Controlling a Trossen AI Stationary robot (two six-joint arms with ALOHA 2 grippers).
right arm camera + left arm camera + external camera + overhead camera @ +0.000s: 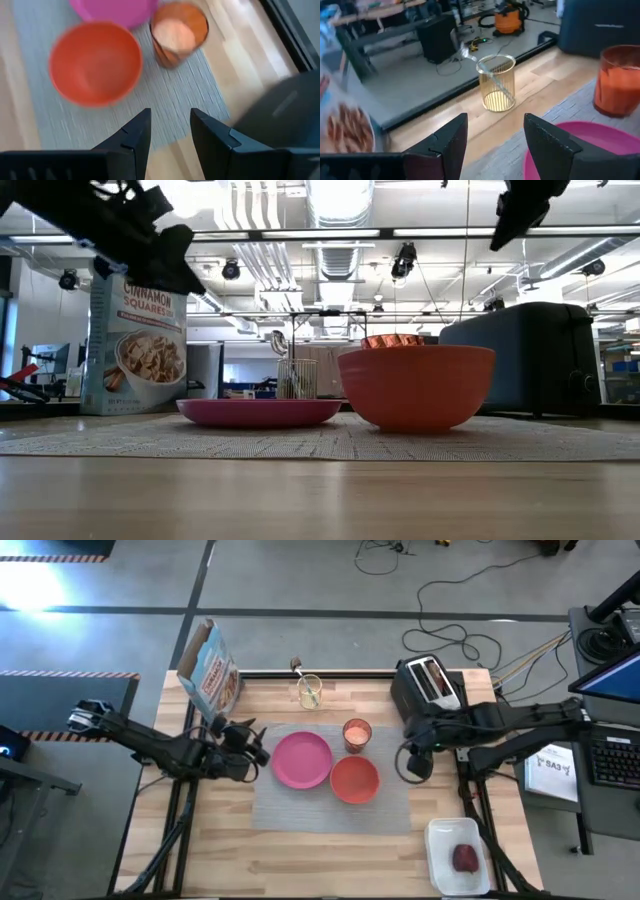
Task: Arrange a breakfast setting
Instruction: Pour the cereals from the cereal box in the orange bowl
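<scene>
A grey woven placemat (330, 802) lies across the middle of the wooden table (300, 860). On it sits the round pink plate (301, 759), and just to its right, nearly touching, the red-orange bowl (354, 780), which looks empty inside. At the far edge of the mat, behind the bowl, stands the small orange-tinted cup (357, 734). Farther back, off the mat, a gold wire holder (309, 691) stands upright with the metal spoon (492, 77) leaning in it. The small dark-red fruit (465, 858) lies on a white tray (458, 836) at the near right corner of the table, well apart from the mat.

The left gripper (256, 747) hangs above the table just left of the plate, its fingers (447, 142) parted with nothing between them. The right gripper (415, 760) hovers off the mat's right edge, near the bowl, fingers likewise apart and empty.

A black toaster (428, 685) sits at the far right, with slices in its slots, and a cereal box (210, 670) stands at the far left corner.
</scene>
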